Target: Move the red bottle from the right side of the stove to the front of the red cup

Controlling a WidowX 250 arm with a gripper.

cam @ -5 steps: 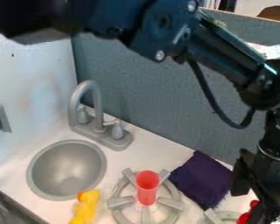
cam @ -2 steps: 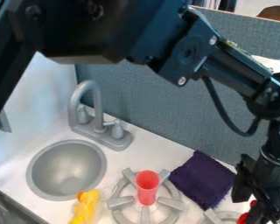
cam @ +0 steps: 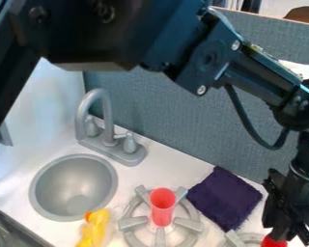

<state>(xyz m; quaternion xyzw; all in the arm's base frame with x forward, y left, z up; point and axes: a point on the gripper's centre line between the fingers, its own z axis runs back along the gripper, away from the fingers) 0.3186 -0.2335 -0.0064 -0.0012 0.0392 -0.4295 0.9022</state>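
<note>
While the black two-finger pincer [cam: 294, 235] hangs down, the red, rounded object [cam: 273, 242] lies at its lower side facing the grey, round sink [cam: 57, 183]; pincer opening cannot be determined.

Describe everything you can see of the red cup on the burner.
The red cup is tall, narrow and round, with an open top and no handle in sight. It looks like smooth plastic. It stands upright at the middle of the gray burner, the prongs spread around it; whether they touch it, I cannot tell. The purple cloth lies apart from it.
</note>
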